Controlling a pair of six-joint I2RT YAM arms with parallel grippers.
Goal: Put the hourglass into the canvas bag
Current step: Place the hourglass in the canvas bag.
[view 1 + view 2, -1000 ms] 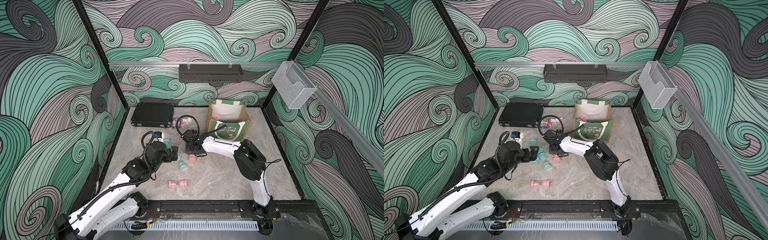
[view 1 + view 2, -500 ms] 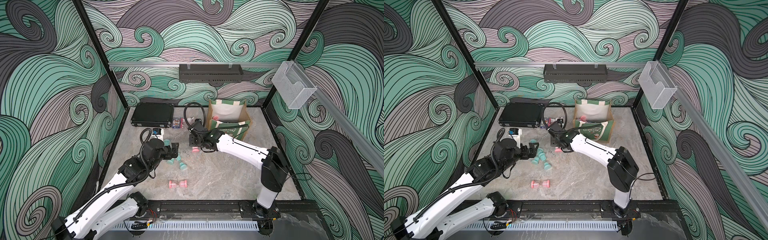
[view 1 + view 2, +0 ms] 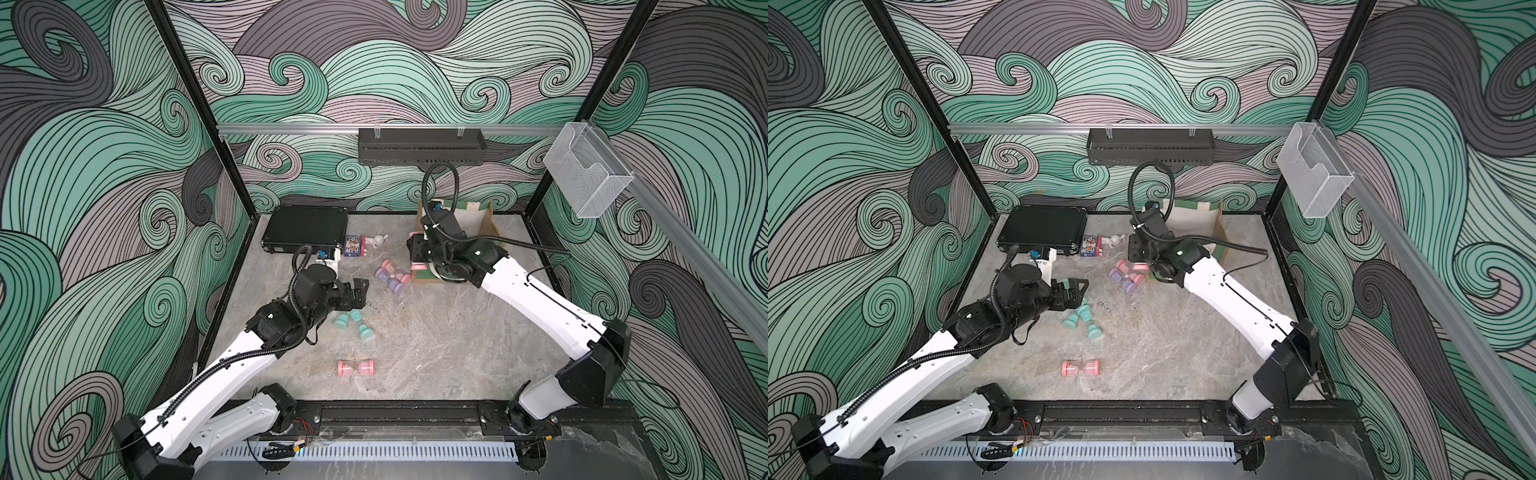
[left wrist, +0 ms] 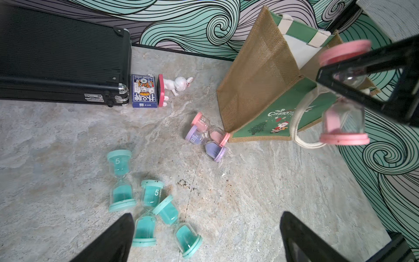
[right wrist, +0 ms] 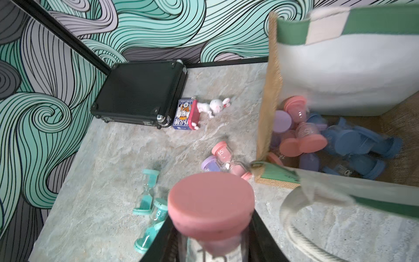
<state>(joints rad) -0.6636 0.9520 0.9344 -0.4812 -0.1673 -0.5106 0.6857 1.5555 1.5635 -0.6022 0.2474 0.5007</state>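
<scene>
Holds the hourglass [image 4: 343,123], a pink one, upright in the right gripper [image 5: 210,236], pinched shut on the thin glass middle. Hangs it in the air just outside the near left corner of the canvas bag [image 4: 256,74], not yet over the open top. Finds the bag at the far edge of the table [image 3: 457,353], right of the middle, with blue, pink and purple hourglasses [image 5: 353,140] lying inside. Leaves the left gripper [image 4: 206,216] wide open with nothing in it, well above three teal hourglasses [image 4: 150,194] near the middle of the table.

Could bump the bag's tan side wall or green front rim if moved across too low. Would then push the soft bag over or slide it, and might spill the load inside. Could catch on the drooping white rope handle [image 4: 294,122] at the front. Would then tug the hourglass loose from the pinch. Could let go too soon and drop it on the table, beside the pink and purple pair [image 4: 197,137] touching that corner. Could also drop it from too high, knock glass on glass inside, and crack some. Might snap the thin neck with too hard a squeeze. Best to lift a bit, cross over the rim, then go down low before opening.
</scene>
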